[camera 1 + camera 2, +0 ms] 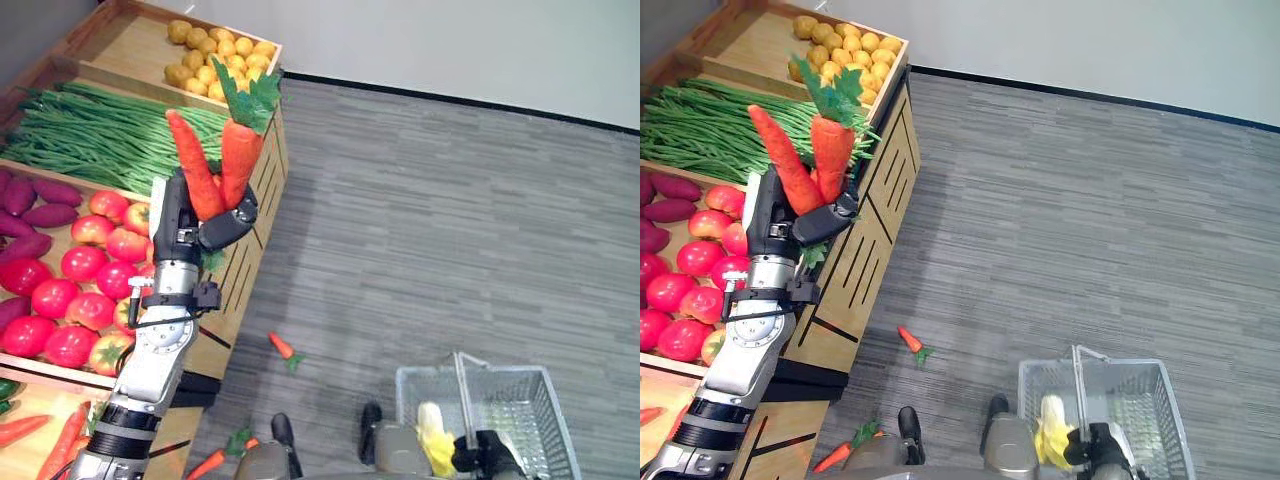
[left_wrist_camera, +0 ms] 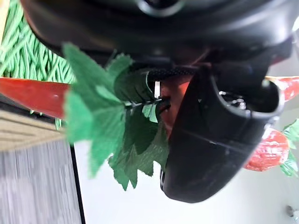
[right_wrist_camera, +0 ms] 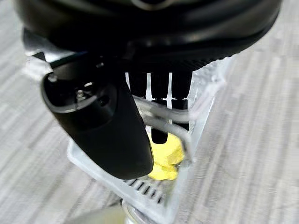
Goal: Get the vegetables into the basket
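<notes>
- Two carrots (image 1: 215, 160) stand nearly upright in the left hand (image 1: 215, 225), one with its pointed tip up, the other with its green top up, raised above the stand's front edge
- The basket (image 1: 520, 400) sits on the floor well apart from the carrots, toward the robot's right and close to its body; the coming move, as I judge it, is a carry across the open floor to that side and a drop with the long axis tipped down into the basket
- The left hand is curled round both carrots at their lower ends; in the left wrist view the thumb (image 2: 210, 140) presses across them with the leaves (image 2: 117, 126) spilling past
- The right hand (image 3: 107, 126) is wrapped round the basket's wire handle (image 3: 163, 119); a yellow corn cob (image 1: 435, 440) already lies inside
- A small carrot (image 1: 282, 347) lies on the grey floor (image 1: 450, 230), and another (image 1: 215, 460) sits by the stand's foot
- The wooden stand (image 1: 255, 250) holds tomatoes (image 1: 85, 290), green beans (image 1: 100, 135), sweet potatoes (image 1: 30, 205) and small potatoes (image 1: 220, 60)
</notes>
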Controlling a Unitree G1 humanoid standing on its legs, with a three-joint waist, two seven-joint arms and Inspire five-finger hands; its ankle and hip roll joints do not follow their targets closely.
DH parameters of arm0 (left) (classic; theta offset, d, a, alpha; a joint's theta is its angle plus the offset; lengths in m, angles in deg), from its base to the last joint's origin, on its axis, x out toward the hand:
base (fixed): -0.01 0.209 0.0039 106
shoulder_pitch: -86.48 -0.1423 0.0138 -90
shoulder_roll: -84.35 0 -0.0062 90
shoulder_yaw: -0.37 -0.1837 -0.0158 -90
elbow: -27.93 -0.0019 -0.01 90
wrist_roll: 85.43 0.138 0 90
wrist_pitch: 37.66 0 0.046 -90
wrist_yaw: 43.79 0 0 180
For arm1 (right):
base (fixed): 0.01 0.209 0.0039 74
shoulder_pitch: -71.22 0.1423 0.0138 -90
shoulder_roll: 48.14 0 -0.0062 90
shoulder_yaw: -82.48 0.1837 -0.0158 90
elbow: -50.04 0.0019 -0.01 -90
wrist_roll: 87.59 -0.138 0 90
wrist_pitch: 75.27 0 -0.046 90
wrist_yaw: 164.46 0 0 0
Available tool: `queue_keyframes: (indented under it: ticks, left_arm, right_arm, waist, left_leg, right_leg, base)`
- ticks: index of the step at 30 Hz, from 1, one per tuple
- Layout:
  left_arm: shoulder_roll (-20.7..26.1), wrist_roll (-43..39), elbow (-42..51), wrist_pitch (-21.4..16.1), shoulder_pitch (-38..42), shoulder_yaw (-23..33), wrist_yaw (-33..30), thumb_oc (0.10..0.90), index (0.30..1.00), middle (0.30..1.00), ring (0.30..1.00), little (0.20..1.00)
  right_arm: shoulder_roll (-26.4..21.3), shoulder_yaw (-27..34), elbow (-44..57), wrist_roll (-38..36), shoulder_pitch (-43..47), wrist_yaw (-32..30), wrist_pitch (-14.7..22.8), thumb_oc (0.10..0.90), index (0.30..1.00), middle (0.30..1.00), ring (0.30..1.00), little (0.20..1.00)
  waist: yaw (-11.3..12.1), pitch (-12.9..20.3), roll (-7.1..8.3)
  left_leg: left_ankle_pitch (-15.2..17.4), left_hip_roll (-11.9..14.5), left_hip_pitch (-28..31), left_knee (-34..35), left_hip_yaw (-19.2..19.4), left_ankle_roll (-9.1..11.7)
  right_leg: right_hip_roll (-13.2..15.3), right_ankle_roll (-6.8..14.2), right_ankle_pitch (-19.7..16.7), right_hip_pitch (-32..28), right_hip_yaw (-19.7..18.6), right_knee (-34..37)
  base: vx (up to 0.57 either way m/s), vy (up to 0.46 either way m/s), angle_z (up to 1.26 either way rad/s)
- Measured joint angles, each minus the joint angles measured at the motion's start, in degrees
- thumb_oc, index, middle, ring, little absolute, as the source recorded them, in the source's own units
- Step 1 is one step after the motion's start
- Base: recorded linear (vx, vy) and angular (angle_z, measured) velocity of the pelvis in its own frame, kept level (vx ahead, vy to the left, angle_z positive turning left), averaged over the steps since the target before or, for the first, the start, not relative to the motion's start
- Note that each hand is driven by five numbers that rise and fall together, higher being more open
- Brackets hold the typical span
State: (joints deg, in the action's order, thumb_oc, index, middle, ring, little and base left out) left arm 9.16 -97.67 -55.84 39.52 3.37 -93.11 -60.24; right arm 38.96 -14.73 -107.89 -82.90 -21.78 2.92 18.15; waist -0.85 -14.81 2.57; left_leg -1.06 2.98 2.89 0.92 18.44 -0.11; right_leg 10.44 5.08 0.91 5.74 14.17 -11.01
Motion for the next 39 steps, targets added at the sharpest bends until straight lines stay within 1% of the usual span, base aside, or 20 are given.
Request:
queue_keyframes:
  ticks: [2, 6, 7, 12, 13, 15, 16, 17, 18, 19, 20, 21, 22, 23, 24, 29, 33, 34, 35, 39]
  left_arm:
    - [-0.2, 0.0, 0.0, 0.1, -0.5, 0.2, 0.4, 0.4, 0.3, 0.3, 0.3, 0.3]
    - [-0.7, 0.0, 0.2, 0.1, -0.5, 0.2, 0.4, 0.4, 0.3, 0.3, 0.3, 0.3]
    - [-0.9, -0.1, 0.2, 0.1, -0.6, 0.2, 0.5, 0.4, 0.3, 0.3, 0.3, 0.3]
    - [-2.3, -0.3, 0.2, 0.1, -0.8, 0.1, 1.5, 0.4, 0.3, 0.3, 0.3, 0.3]
    - [-2.4, -0.7, 0.2, 0.1, -0.8, 0.0, 1.7, 0.4, 0.3, 0.3, 0.3, 0.3]
    - [-3.0, -1.4, 0.2, 0.1, -1.0, -0.3, 1.7, 0.4, 0.3, 0.3, 0.3, 0.3]
    - [-3.4, -1.4, 0.2, 0.1, -1.1, -0.4, 1.7, 0.4, 0.3, 0.3, 0.3, 0.3]
    - [-3.4, -1.4, 0.4, 0.1, -1.0, -1.0, 1.8, 0.4, 0.3, 0.3, 0.3, 0.3]
    - [-3.3, -1.4, 0.5, 0.1, -0.9, -1.4, 1.8, 0.4, 0.3, 0.3, 0.3, 0.3]
    - [-3.4, -1.4, 0.9, 0.0, -0.8, -2.2, 1.8, 0.4, 0.3, 0.3, 0.3, 0.3]
    - [-3.3, -1.4, 0.9, 0.0, -0.7, -2.6, 1.8, 0.4, 0.3, 0.3, 0.3, 0.3]
    - [-3.0, -1.5, 0.9, 0.0, -0.4, -3.0, 2.0, 0.4, 0.3, 0.3, 0.3, 0.3]
    - [-2.9, -1.9, 0.9, 0.0, -0.4, -3.4, 2.1, 0.4, 0.3, 0.3, 0.3, 0.3]
    - [-2.8, -2.4, 0.8, 0.1, -0.4, -3.8, 2.4, 0.4, 0.3, 0.3, 0.3, 0.3]
    - [-2.7, -2.4, 0.8, 0.3, -0.5, -3.9, 2.6, 0.4, 0.3, 0.3, 0.3, 0.3]
    - [-1.2, -3.4, 0.8, 0.3, -0.6, -3.9, 3.9, 0.4, 0.3, 0.3, 0.3, 0.3]
    - [-1.0, -3.6, 0.9, 0.3, -0.6, -3.9, 4.6, 0.4, 0.3, 0.3, 0.3, 0.3]
    - [-1.0, -3.6, 0.9, 0.3, -0.6, -3.9, 4.9, 0.4, 0.3, 0.3, 0.3, 0.3]
    - [-0.4, -3.7, 1.0, 0.3, -0.6, -4.4, 5.7, 0.4, 0.3, 0.3, 0.3, 0.3]
    - [1.1, -4.0, 1.8, 0.3, -0.8, -5.4, 6.5, 0.4, 0.3, 0.3, 0.3, 0.3]
  right_arm:
    - [-0.4, 0.1, 0.4, 0.0, 0.5, -0.1, -0.2, 0.4, 0.3, 0.3, 0.3, 0.3]
    - [-0.7, 0.0, 2.7, 0.0, 0.5, 0.0, 0.2, 0.4, 0.3, 0.3, 0.3, 0.3]
    - [-0.9, 0.0, 2.6, 0.0, 0.4, 0.0, 0.2, 0.4, 0.3, 0.3, 0.3, 0.3]
    - [-1.1, 0.0, 2.0, -0.1, -0.3, 0.1, 0.3, 0.4, 0.3, 0.3, 0.3, 0.3]
    - [-1.2, 0.0, 1.7, -0.1, 0.0, 0.1, 0.4, 0.4, 0.3, 0.3, 0.3, 0.3]
    - [-1.6, -0.1, 0.9, -0.1, 1.0, 0.1, 0.6, 0.4, 0.3, 0.3, 0.3, 0.3]
    - [-2.1, -0.1, 0.9, -0.1, 1.3, 0.1, 0.7, 0.4, 0.3, 0.3, 0.3, 0.3]
    - [-3.2, -0.1, 0.8, -0.1, 1.6, 0.1, 0.7, 0.4, 0.3, 0.3, 0.3, 0.3]
    - [-3.6, -0.1, 0.8, -0.1, 1.6, 0.1, 0.7, 0.4, 0.3, 0.3, 0.3, 0.3]
    - [-4.6, -0.1, 0.7, -0.1, 1.7, 0.1, 0.7, 0.4, 0.3, 0.3, 0.3, 0.3]
    - [-5.2, -0.3, 0.7, 0.0, 1.7, 0.1, 0.7, 0.4, 0.3, 0.3, 0.3, 0.3]
    - [-5.3, -0.3, 0.7, 0.0, 2.1, 0.1, 0.6, 0.4, 0.3, 0.3, 0.3, 0.3]
    - [-5.4, -0.3, 0.7, 0.0, 2.0, 0.1, 0.6, 0.4, 0.3, 0.3, 0.3, 0.3]
    - [-5.4, -0.4, 0.7, 0.0, 1.9, 0.1, 0.6, 0.4, 0.3, 0.3, 0.3, 0.3]
    - [-5.5, -0.4, 0.7, 0.0, 1.8, 0.2, 0.6, 0.4, 0.3, 0.3, 0.3, 0.3]
    - [-6.2, -0.5, 1.6, 1.7, 2.5, 0.4, 0.3, 0.4, 0.3, 0.3, 0.3, 0.3]
    - [-7.7, -0.8, 2.6, 2.6, 3.9, 1.2, 0.1, 0.4, 0.3, 0.3, 0.3, 0.3]
    - [-8.8, -1.5, 2.9, 3.6, 4.4, 1.6, -0.1, 0.4, 0.3, 0.3, 0.3, 0.3]
    - [-12.4, -3.4, 4.2, 5.0, 5.5, 2.3, -0.2, 0.4, 0.3, 0.3, 0.3, 0.3]
    - [-19.2, -5.3, 11.1, 7.5, 6.2, 2.5, -0.3, 0.4, 0.3, 0.3, 0.3, 0.3]
  waist:
    - [-0.6, 0.1, -0.95]
    - [-1.5, 0.3, -1.29]
    - [-1.7, 0.4, -1.51]
    - [-1.8, 0.6, -2.06]
    - [-1.4, 0.6, -1.97]
    - [-0.2, 0.4, -1.69]
    - [0.4, 0.2, -1.34]
    - [0.3, 0.7, -2.16]
    - [-0.1, 0.9, -2.57]
    - [-0.5, 1.5, -3.62]
    - [-0.8, 1.9, -4.25]
    - [-1.2, 2.0, -4.36]
    - [-1.3, 2.1, -3.93]
    - [-1.4, 2.1, -3.08]
    - [-1.3, 2.1, -2.83]
    - [-1.3, 2.2, -2.72]
    - [-1.1, 2.2, -2.74]
    - [-1.1, 2.2, -2.74]
    - [-1.2, 2.3, -2.85]
    - [-1.0, 2.3, -2.9]
  left_leg:
    - [-0.3, 1.2, 0.4, 0.4, 0.4, 0.9]
    - [-0.5, 4.0, 0.7, -0.5, 2.5, 2.4]
    - [-0.6, 4.9, 0.6, -0.9, 2.7, 2.7]
    - [-1.0, 6.2, 1.5, -3.1, 2.4, 3.7]
    - [-1.1, 6.1, 1.2, -5.0, 1.2, 3.9]
    - [-0.9, 5.8, 0.0, -10.2, -5.6, 4.2]
    - [0.3, 5.0, -0.4, -9.9, -9.9, 5.8]
    - [1.1, 3.9, -0.8, -7.1, -16.2, 7.2]
    - [0.8, 4.0, -0.7, -5.1, -16.2, 6.9]
    - [-1.5, 4.2, -1.0, -1.9, -15.6, 5.5]
    - [-1.4, 4.5, -0.9, -1.2, -14.6, 4.9]
    - [-1.5, 4.3, -0.1, 0.4, -13.8, 5.1]
    - [-1.8, 3.8, 0.1, 1.5, -13.4, 4.5]
    - [-2.2, 2.7, 0.6, 2.5, -12.9, 4.0]
    - [-2.4, 2.1, 1.2, 3.3, -12.5, 3.6]
    - [-2.0, 0.2, 3.4, 4.1, -10.6, 2.4]
    - [-1.9, 0.2, 4.0, 4.1, -10.5, 2.4]
    - [-1.9, 0.2, 4.1, 4.1, -10.5, 2.4]
    - [-1.9, 0.2, 4.5, 4.1, -10.5, 2.4]
    - [-1.8, 0.3, 5.0, 4.4, -10.5, 2.4]
  right_leg:
    - [-1.6, -0.6, -0.5, -0.7, -0.4, 1.5]
    - [-5.3, -2.1, -2.0, -2.2, -1.7, 6.8]
    - [-5.8, -2.2, -2.0, -2.4, -1.8, 7.2]
    - [-7.5, -3.3, -2.4, -4.1, -3.3, 8.7]
    - [-7.6, -3.8, -2.3, -4.3, -4.6, 9.0]
    - [-7.3, -4.7, -3.1, -5.2, -7.2, 9.1]
    - [-7.1, -5.2, -3.6, -5.4, -8.1, 9.2]
    - [-7.2, -4.7, -3.6, -5.6, -9.1, 10.1]
    - [-7.3, -4.4, -3.6, -5.5, -9.0, 10.3]
    - [-8.4, -4.1, -3.4, -5.2, -9.4, 10.3]
    - [-8.9, -4.0, -3.3, -5.0, -9.4, 10.3]
    - [-8.5, -3.5, -3.4, -4.9, -9.4, 10.0]
    - [-7.9, -3.1, -3.4, -4.6, -9.4, 9.9]
    - [-6.9, -1.9, -4.1, -4.5, -9.9, 10.4]
    - [-6.4, -1.6, -4.5, -4.8, -10.3, 10.9]
    - [-4.6, -0.4, -6.6, -8.1, -11.5, 15.2]
    - [-4.7, -0.4, -6.9, -9.0, -11.4, 15.9]
    - [-4.7, -0.4, -6.9, -9.2, -11.4, 15.9]
    - [-4.7, -0.4, -6.9, -9.6, -11.4, 16.0]
    - [-4.8, -0.3, -6.9, -10.1, -11.4, 16.0]
  base:
    - [0.0, -0.164, -0.23]
    - [0.0, -0.233, -0.33]
    - [0.02, -0.277, -0.22]
    - [0.01, -0.164, -0.22]
    - [0.0, -0.065, -0.36]
    - [0.01, -0.019, -0.55]
    - [0.06, -0.01, -0.57]
    - [0.06, 0.019, -0.4]
    - [0.09, 0.085, -0.29]
    - [0.08, 0.112, -0.21]
    - [0.07, 0.099, -0.12]
    - [0.05, 0.078, -0.05]
    - [0.07, 0.097, -0.06]
    - [0.08, 0.114, -0.14]
    - [0.07, 0.106, -0.17]
    - [0.04, 0.037, -0.11]
    - [0.04, 0.015, 0.0]
    - [0.03, 0.003, 0.0]
    - [0.0, 0.0, 0.0]
    - [0.0, 0.0, 0.0]
